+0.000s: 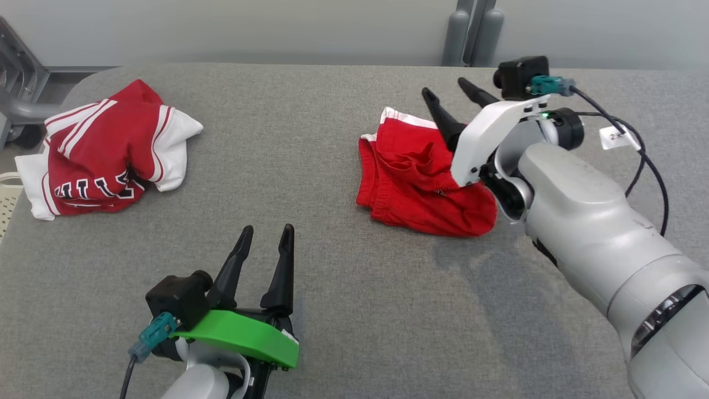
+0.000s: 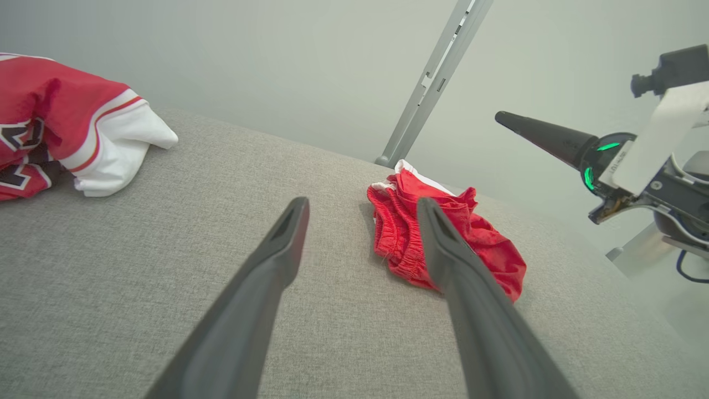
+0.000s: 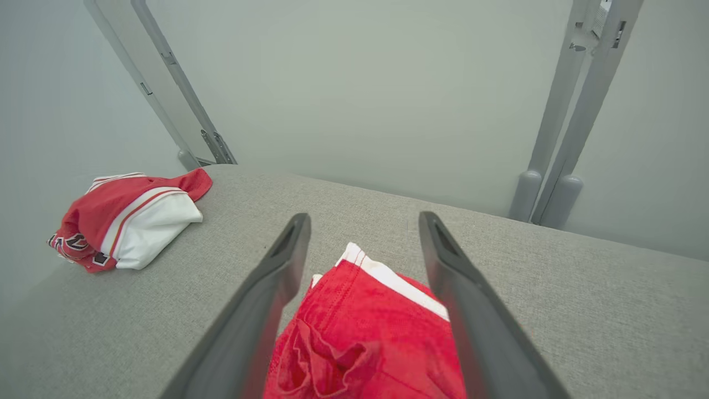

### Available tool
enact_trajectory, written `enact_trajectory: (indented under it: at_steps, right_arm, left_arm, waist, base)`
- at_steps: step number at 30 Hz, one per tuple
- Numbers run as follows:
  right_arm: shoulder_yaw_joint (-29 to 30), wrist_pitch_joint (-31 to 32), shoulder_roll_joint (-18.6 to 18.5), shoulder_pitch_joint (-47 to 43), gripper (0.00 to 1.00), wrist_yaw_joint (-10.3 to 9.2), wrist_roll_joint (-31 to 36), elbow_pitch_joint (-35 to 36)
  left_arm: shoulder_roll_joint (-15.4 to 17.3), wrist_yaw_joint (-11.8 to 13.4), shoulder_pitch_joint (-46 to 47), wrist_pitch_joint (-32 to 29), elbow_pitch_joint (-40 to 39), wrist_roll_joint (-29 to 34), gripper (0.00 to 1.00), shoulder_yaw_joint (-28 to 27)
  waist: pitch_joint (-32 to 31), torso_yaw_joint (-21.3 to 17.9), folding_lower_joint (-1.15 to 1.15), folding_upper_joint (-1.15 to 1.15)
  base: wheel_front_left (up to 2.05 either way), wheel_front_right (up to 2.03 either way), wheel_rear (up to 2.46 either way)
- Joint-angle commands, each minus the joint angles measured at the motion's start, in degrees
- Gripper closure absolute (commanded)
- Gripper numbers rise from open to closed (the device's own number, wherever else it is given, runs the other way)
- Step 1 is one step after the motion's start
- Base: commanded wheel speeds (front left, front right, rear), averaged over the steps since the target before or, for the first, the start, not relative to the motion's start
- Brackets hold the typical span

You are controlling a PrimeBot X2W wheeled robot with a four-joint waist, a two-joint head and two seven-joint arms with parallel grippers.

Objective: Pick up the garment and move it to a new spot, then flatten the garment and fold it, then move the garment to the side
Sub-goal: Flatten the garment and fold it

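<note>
The shorts (image 1: pixel 410 177) lay crumpled on the right part of the table (image 1: pixel 332 310), with the waistband bunched and a white-trimmed hem toward the far edge. The right gripper (image 1: pixel 444 87) hung just over them, its jaws wide apart and holding nothing. In the right wrist view its fingers (image 3: pixel 277 288) straddled the red cloth, though whether they touched it could not be told. The left gripper (image 1: pixel 268 228) sat near the table's front, well apart from the shorts, with its jaws parted and empty. A jersey (image 1: pixel 105 155) lay heaped at the far left, untouched. Judging by this, the shorts were the garment in hand and the task had barely begun: the grasp was not yet made, and the lift to a new spot, the flattening, the fold and the move aside were all left to do
</note>
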State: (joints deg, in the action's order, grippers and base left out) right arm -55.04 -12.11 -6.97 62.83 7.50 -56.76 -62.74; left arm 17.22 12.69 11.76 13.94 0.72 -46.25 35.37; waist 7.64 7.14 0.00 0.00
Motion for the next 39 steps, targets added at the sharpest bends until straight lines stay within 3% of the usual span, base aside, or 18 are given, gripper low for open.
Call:
enact_trajectory:
  at_steps: [1,2,4,5,6,15,25,33,39]
  right_arm:
    - [0.69,-0.83,-1.01,0.31,0.14,-0.02,-0.66,-0.52]
    - [1.09,-0.99,-1.61,0.10,0.40,-0.02,-0.86,-0.80]
    - [1.75,-1.37,-2.99,-0.55,0.67,-0.02,-1.11,-1.28]
    - [1.84,-1.63,-3.72,-0.97,0.87,-0.02,-1.17,-1.33]
    - [1.88,-1.81,-4.46,-1.44,1.00,-0.02,-1.17,-1.08]
    - [1.99,-1.01,-10.57,-5.55,1.00,-0.02,-3.21,0.60]
    - [-4.21,0.87,-17.81,-8.61,1.00,-0.03,-0.70,1.88]
    - [-9.17,0.26,-17.56,-8.00,1.00,-0.03,2.12,0.53]
    - [-13.98,0.41,-15.63,-7.62,1.00,-0.03,2.54,4.04]
  left_arm:
    - [0.43,0.34,-0.84,-0.14,-0.36,0.50,0.00,0.08]
    - [0.45,0.39,-0.89,-0.19,-0.57,0.60,0.00,0.18]
    - [0.46,0.40,-0.88,-0.17,-0.95,0.66,0.00,0.44]
    - [0.45,0.38,-0.83,-0.25,-1.08,0.69,0.00,0.54]
    - [0.44,0.38,-0.80,-0.35,-1.16,0.69,0.00,0.62]
    - [0.01,0.39,-0.30,-0.56,-1.38,0.81,0.00,1.12]
    - [-1.21,-0.37,1.27,-0.48,-0.65,1.17,0.00,2.10]
    - [-1.81,-0.76,1.96,-0.12,0.43,1.36,0.00,2.28]
    - [-2.01,-0.74,2.19,0.18,0.95,1.39,0.00,1.94]
  waist:
    - [0.00,-0.10,0.00,0.00]
    - [0.13,-0.03,0.00,0.00]
    - [0.39,0.28,0.00,0.00]
    - [0.51,0.49,0.00,0.00]
    - [0.64,0.74,0.00,0.00]
    - [2.05,3.41,0.00,0.00]
    - [5.01,8.08,0.00,0.00]
    - [6.20,10.16,0.00,0.00]
    - [6.39,9.60,0.00,0.00]
  base:
    - [0.00,0.00,0.00]
    - [0.00,0.00,0.00]
    - [0.00,0.00,0.00]
    - [0.00,0.00,0.00]
    - [0.00,0.00,0.00]
    - [0.00,0.00,0.00]
    - [0.00,0.00,0.00]
    - [0.00,0.00,0.00]
    - [0.00,0.00,0.00]
